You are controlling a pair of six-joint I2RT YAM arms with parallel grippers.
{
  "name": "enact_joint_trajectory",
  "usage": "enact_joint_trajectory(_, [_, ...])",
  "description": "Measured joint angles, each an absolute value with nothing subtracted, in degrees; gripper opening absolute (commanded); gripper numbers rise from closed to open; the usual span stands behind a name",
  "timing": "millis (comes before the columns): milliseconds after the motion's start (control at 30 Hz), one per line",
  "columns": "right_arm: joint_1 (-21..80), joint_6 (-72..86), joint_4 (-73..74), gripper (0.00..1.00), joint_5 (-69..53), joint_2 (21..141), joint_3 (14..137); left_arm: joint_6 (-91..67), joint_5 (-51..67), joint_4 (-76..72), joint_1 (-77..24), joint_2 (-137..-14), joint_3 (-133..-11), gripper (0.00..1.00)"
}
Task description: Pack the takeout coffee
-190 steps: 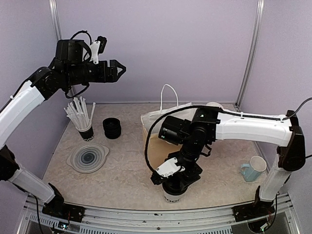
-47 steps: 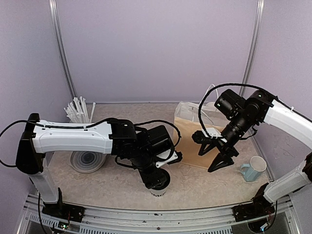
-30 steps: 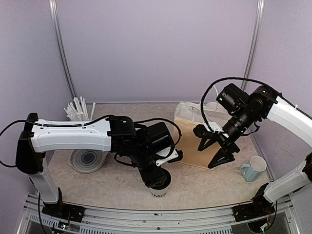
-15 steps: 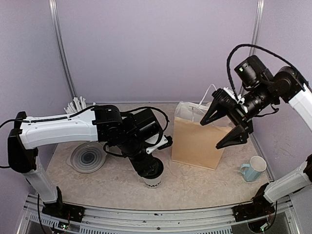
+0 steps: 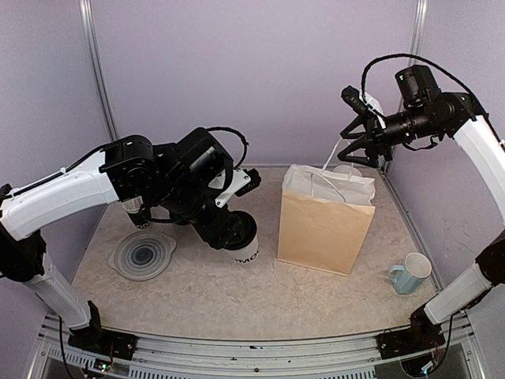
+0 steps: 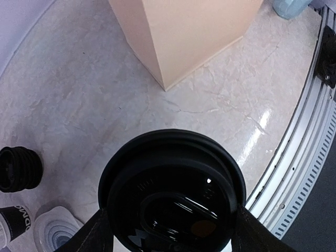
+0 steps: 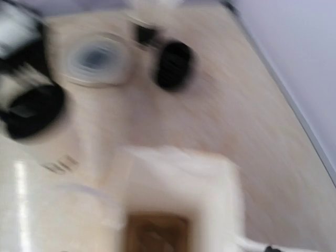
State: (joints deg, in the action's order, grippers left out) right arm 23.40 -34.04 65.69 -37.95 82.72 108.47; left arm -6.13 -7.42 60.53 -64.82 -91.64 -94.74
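The coffee cup (image 5: pixel 245 252) is held just left of centre in the overhead view, clamped at its black lid (image 6: pixel 172 181) by the left gripper (image 5: pixel 234 231). The cup is tipped, with its lettered base towards the lower right, and it is raised off the table (image 5: pixel 197 294). In the left wrist view the lid fills the lower middle of the frame, and a finger (image 6: pixel 94 239) is pressed to it at each lower side.

The paper bag (image 5: pixel 322 227) stands upright right of centre, just beside the cup and not touching it. Its mouth is open (only a brown blur is made out inside it from the right wrist view, which is badly smeared).

The right gripper (image 5: pixel 353 124) hangs in the upper right, above the bag, with its jaws spread apart and nothing between them. The bag's white handle (image 5: pixel 331 156) rises close under it, but contact cannot be told.

A blue mug (image 5: pixel 410 273) sits at the lower right, well apart from the bag. A round clear dish (image 5: pixel 142 255) lies at the lower left under the left arm, and a stack of black rings (image 6: pixel 18 169) is seen at the left edge of the left wrist view.
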Motion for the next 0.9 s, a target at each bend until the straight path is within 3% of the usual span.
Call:
enact_joint_trajectory(267, [17.9, -31.7, 62.5, 0.76, -27.8, 84.2, 101.4, -4.7, -11.4, 60.9, -61.4, -87.6, -97.9, 0.62])
enact_joint_trajectory(667, [17.9, -33.7, 64.2, 0.62, -25.8, 87.0, 96.5, -1.3, -12.5, 61.1, -59.9, -87.8, -103.2, 0.62])
enact_joint_trajectory(733, [17.9, -34.1, 64.2, 0.51, -25.5, 87.4, 96.5, -0.4, -12.5, 61.3, -59.9, -88.2, -105.6, 0.62])
enact_joint_trajectory(833, [17.9, -35.0, 64.3, 0.24, -25.2, 88.2, 96.5, 0.6, -12.8, 61.5, -59.9, -89.2, -108.6, 0.62])
enact_joint_trajectory(900, [17.9, -36.0, 64.6, 0.19, -25.3, 88.8, 96.5, 1.4, -13.2, 61.5, -59.9, -89.8, -110.1, 0.61])
